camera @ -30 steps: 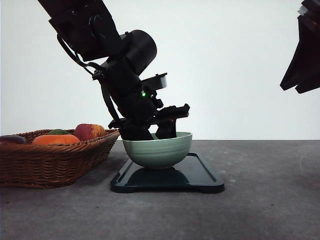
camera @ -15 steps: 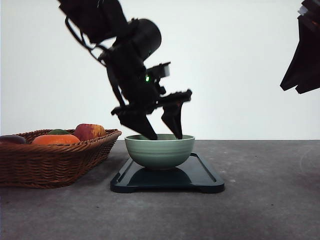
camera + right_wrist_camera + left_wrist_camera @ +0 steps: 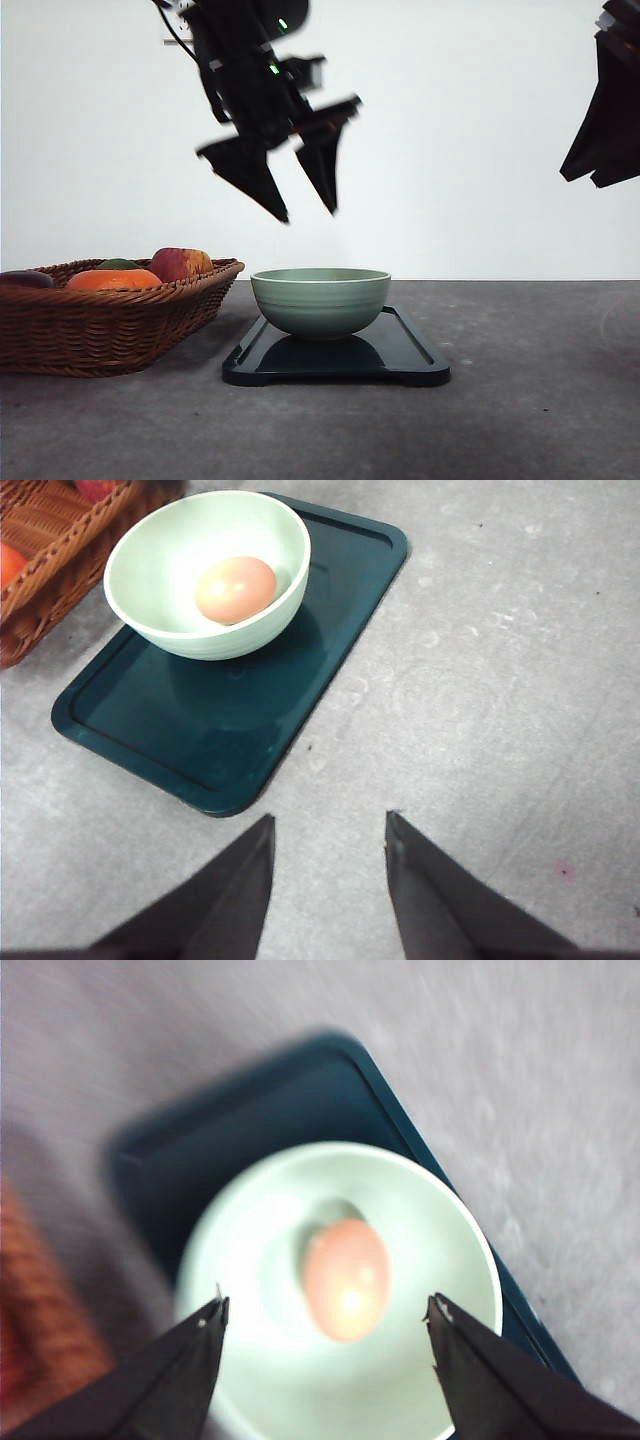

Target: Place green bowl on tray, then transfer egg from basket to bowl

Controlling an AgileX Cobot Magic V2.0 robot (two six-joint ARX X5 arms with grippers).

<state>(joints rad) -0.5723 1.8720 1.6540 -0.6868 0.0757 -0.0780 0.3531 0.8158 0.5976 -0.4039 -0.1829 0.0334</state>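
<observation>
In the front view the green bowl (image 3: 320, 300) wall hides the egg (image 3: 235, 590), which is plain from the right wrist. The left arm's fingers (image 3: 245, 175) are smeared by motion there, and the arm is cut off at the picture's top. The basket (image 3: 110, 315) runs off the left edge. The left wrist view is blurred: the tray (image 3: 250, 1110) edges are soft, and its far corner shows beyond the bowl.

Green bowl (image 3: 320, 300) upright on tray (image 3: 400, 350), left claw (image 3: 308, 214) agape well above, basket (image 3: 110, 315) alongside.
</observation>
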